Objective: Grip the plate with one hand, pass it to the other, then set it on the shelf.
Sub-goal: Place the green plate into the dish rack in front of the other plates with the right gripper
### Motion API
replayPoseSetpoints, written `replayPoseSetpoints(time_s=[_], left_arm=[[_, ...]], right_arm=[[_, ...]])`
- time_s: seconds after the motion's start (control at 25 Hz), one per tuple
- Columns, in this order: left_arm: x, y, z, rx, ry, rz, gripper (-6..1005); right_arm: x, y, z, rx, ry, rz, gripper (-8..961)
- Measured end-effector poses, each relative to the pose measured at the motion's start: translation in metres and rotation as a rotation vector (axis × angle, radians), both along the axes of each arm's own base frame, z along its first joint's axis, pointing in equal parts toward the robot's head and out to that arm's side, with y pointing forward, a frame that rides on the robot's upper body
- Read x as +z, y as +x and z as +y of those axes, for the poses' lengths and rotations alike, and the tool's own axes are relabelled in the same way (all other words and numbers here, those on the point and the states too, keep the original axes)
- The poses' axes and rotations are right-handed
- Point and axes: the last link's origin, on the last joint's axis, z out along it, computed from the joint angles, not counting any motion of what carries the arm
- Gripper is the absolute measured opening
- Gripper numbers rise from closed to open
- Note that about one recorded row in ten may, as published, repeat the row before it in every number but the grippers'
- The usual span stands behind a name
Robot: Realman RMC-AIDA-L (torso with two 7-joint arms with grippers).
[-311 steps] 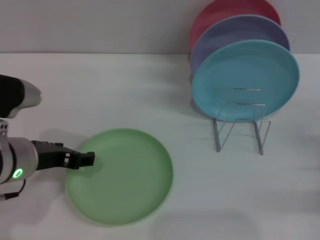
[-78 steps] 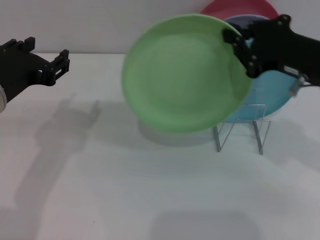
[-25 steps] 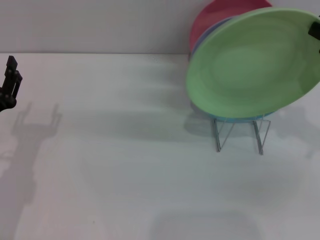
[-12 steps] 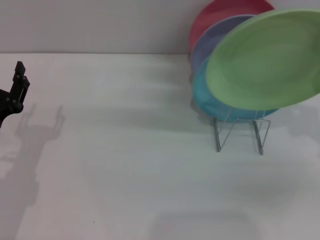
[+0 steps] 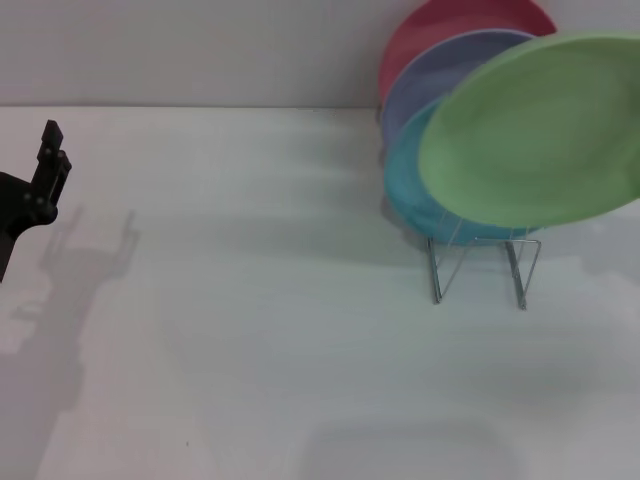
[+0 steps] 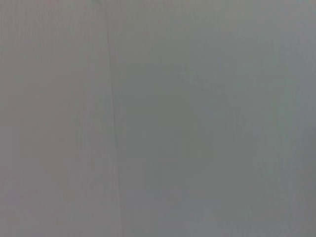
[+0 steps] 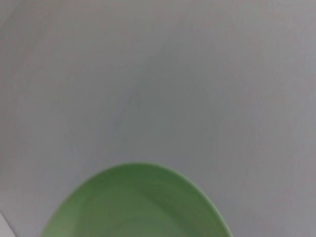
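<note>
The light-green plate point(image 5: 535, 135) hangs tilted in the air at the right, in front of the turquoise plate and just above the silver wire shelf point(image 5: 480, 268). Its right edge runs off the head view. My right gripper is off that edge and holds the plate. The plate's rim fills the bottom of the right wrist view point(image 7: 136, 202), where no fingers show. My left gripper point(image 5: 42, 180) is at the far left edge, raised above the table, empty and far from the plate. The left wrist view shows only a plain grey surface.
A turquoise plate point(image 5: 405, 195), a lavender plate point(image 5: 430, 75) and a red plate point(image 5: 440, 25) stand upright in the shelf, one behind the other. The white table point(image 5: 260, 330) stretches between the left gripper and the shelf. A grey wall stands behind.
The green plate has moved up off the table and well to the right, towards the shelf. The left gripper has moved up at the left edge.
</note>
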Motion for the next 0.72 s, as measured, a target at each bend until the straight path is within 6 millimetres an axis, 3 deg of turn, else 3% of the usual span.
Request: replayPoseSetpoints(time_s=[0.72], left_arm=[[-0.001,0.0,0.0,-0.007,-0.01,0.014,673]], right_arm=[[-0.027,0.017,0.005,-0.06,-0.05,0.017,60]])
